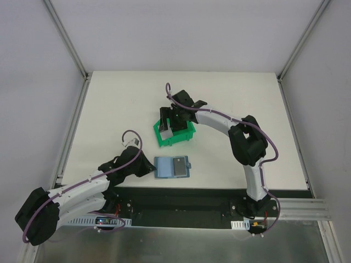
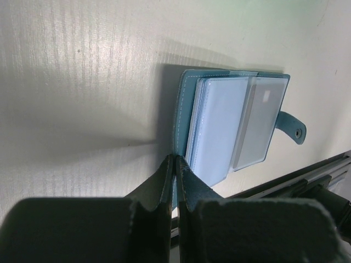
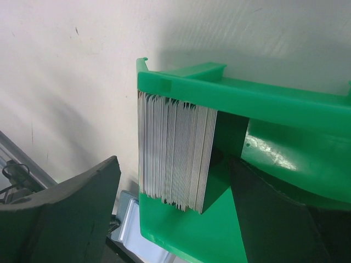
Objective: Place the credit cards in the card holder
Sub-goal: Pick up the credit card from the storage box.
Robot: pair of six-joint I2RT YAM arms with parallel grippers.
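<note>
Nearest the bases, the holder (image 2: 230, 126) is seen lying open on the table (image 2: 82, 82). Its cover edge is clamped by the left gripper (image 2: 174, 164), fingers pressed tight together on it, and one grey card (image 2: 262, 118) appears lodged in the right-hand pocket. Farther back, the cards (image 3: 164, 131) are stacked on edge in the bin (image 3: 274, 104) and straddled by the right gripper (image 3: 174, 160), fingers spread wide and nothing gripped (no card lifted), so most of the loading is judged to be left.
</note>
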